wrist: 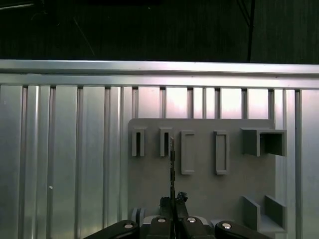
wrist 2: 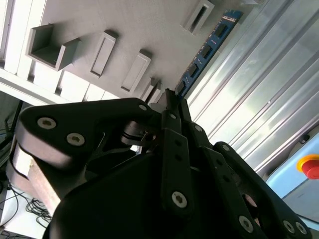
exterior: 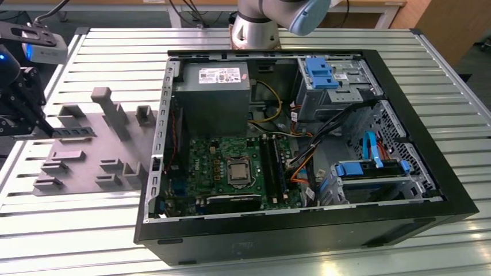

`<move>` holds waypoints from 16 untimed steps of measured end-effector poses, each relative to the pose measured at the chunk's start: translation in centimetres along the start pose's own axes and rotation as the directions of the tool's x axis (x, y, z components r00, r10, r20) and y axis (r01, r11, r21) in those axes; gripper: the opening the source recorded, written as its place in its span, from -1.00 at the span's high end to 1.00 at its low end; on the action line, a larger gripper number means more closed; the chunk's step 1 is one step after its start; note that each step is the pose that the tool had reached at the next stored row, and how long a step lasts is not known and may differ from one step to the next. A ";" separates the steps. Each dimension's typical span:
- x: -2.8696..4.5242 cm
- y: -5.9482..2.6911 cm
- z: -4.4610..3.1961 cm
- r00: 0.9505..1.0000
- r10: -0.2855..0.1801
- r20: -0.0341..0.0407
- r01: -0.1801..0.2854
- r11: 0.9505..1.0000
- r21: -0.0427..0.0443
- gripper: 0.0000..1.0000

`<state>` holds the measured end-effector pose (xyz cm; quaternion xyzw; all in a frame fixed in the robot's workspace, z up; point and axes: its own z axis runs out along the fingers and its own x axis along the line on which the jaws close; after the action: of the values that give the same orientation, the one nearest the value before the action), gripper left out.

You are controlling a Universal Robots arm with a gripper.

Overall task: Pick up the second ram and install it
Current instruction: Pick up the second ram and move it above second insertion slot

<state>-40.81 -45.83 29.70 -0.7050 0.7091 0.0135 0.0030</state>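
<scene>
Gripper [wrist: 173, 201] fingers [wrist: 165, 202] pinched together on one end of the second ram [wrist 2: 207, 47] — likely light, stiff, fragile, best held by the board, off the chips. It juts edge-on over the grey holder tray [wrist: 209, 194], posts close. Open slatted table [wrist: 60, 164] around — computer case [exterior: 307, 230] well apart.
</scene>
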 end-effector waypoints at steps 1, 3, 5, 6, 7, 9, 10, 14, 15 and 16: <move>0.00 0.00 -0.05 1.000 0.000 0.000 0.000 1.000 0.000 0.72; 0.00 0.00 -0.16 1.000 0.000 0.000 0.000 1.000 0.000 0.72; -0.01 0.00 -0.29 1.000 0.000 0.000 0.000 1.000 0.000 0.72; -0.01 0.01 -0.38 1.000 0.000 0.000 0.000 1.000 0.000 0.72; -0.01 0.01 -0.48 1.000 0.000 0.000 0.000 1.000 0.000 0.72; -0.02 0.01 -0.68 1.000 0.000 0.000 0.000 1.000 0.000 0.72; -0.02 0.01 -0.79 1.000 0.000 0.000 0.000 1.000 0.000 0.72; -0.03 0.02 -1.17 1.000 0.000 0.000 0.000 1.000 0.000 0.72; -0.03 0.02 -1.26 1.000 0.000 0.000 0.000 1.000 0.000 0.72; -0.03 0.02 -1.33 1.000 0.000 0.000 0.000 1.000 0.000 0.72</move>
<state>-40.80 -45.83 31.03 -0.7050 0.7091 0.0135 0.0030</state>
